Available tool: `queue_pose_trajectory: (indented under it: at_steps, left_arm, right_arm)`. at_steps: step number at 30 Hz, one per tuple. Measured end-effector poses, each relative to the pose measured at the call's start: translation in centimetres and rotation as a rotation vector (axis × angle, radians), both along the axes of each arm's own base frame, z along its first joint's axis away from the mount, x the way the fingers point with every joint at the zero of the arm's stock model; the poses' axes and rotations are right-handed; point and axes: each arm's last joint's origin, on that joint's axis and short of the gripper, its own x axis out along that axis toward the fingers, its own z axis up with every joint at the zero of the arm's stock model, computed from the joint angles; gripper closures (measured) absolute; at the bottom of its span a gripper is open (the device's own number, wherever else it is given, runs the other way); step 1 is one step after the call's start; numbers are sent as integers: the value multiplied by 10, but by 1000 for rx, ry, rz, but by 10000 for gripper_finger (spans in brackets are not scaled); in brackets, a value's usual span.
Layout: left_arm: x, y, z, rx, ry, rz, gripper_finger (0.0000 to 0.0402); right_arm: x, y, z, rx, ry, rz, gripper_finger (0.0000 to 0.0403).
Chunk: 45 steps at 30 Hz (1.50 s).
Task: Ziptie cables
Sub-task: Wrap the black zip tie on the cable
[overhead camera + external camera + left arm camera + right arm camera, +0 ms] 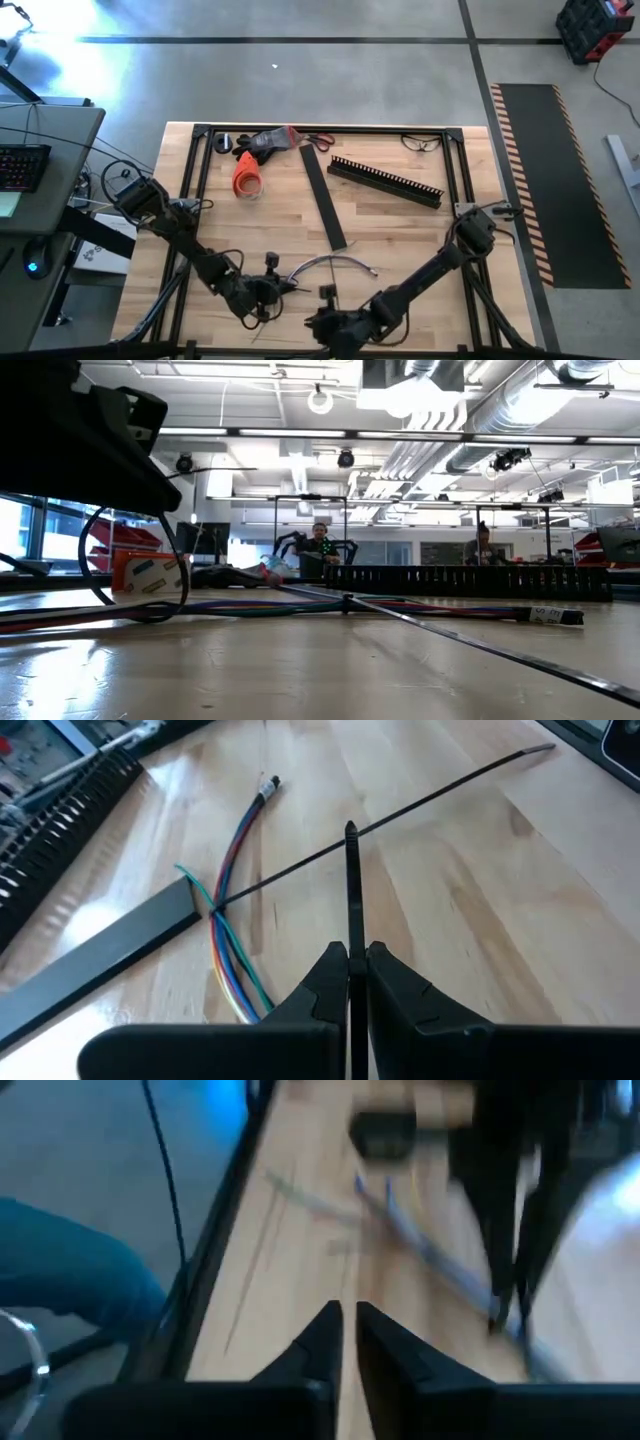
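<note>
Multicoloured cables (228, 910) crosswise past near end of strip (95, 960)

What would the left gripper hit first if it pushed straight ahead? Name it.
Probably the zip tie lying across the table. The left gripper, shut on a thin black strip, points at it, just past the strip's tip. The cables lie off to one side. Depth is uncertain.
</note>
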Motion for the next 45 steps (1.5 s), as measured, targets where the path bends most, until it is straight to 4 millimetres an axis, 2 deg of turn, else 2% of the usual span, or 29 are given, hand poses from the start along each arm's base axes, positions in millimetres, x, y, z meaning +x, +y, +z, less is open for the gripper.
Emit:
queue_pose_trajectory:
  at_steps: [2,6,10,14,20,29,36,45]
  left_arm:
    - [1,1,0,0,-2,-3,400]
    - [3,1,1,-2,-12,-4,401]
    - [3,1,2,-4,-14,-4,401]
    - [3,1,2,-9,-11,-6,399]
    - [3,1,2,-13,-11,-5,397]
    - [3,1,2,-12,-12,-2,397]
    - [3,1,2,0,-9,-14,396]
    - [3,1,1,0,7,-41,396]
  right_arm:
    - [6,-3,4,-73,-52,30,362]
    - [13,-20,3,-225,-66,-62,300]
    - [22,-38,-9,-221,22,-46,253]
    - [31,-49,-22,-201,57,-59,240]
    - [33,-53,-20,-217,44,-93,280]
    - [32,-52,-20,-229,33,-118,393]
    - [23,-45,-23,-202,60,-164,401]
    - [-12,-20,-32,-151,132,-300,402]
